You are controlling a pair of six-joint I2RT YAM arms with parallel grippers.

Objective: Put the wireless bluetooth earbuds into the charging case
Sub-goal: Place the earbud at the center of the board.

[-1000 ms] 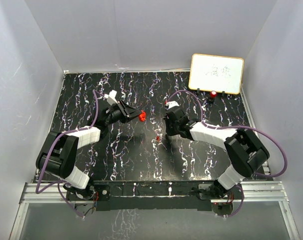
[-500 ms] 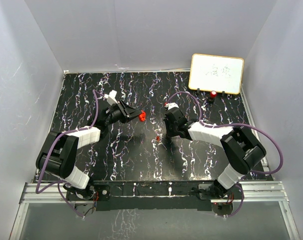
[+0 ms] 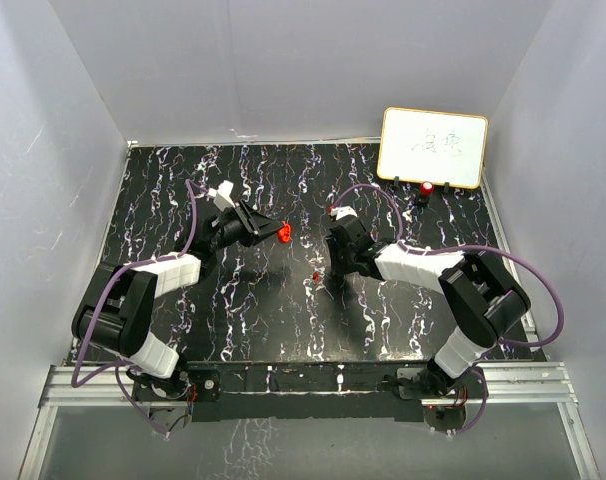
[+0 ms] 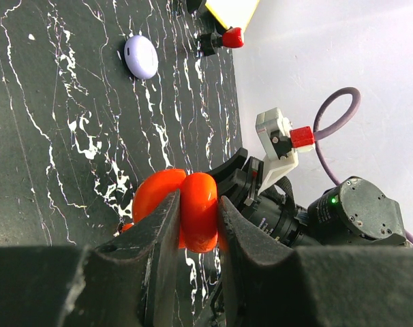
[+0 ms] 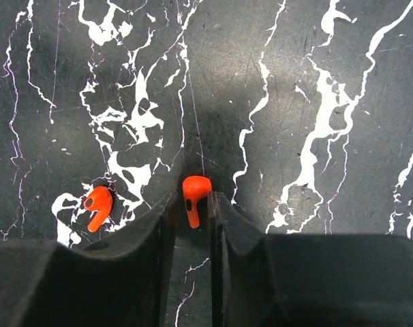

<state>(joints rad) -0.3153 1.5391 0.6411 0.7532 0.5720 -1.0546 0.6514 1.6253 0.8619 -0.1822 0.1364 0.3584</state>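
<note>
Red case (image 4: 164,192) clamped by left hand (image 4: 196,219), base hidden | right hand (image 5: 191,208) straddles earbud (image 5: 196,187), grip unclear

Pair of red earbuds (image 5: 196,193) plus red charging case (image 4: 186,208)
Earbuds flat on tabletop (image 5: 315,82), close together; case hinged open, pinched aloft.

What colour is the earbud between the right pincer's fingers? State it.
Orange-red. The earbud shows best in the right wrist view.
</note>
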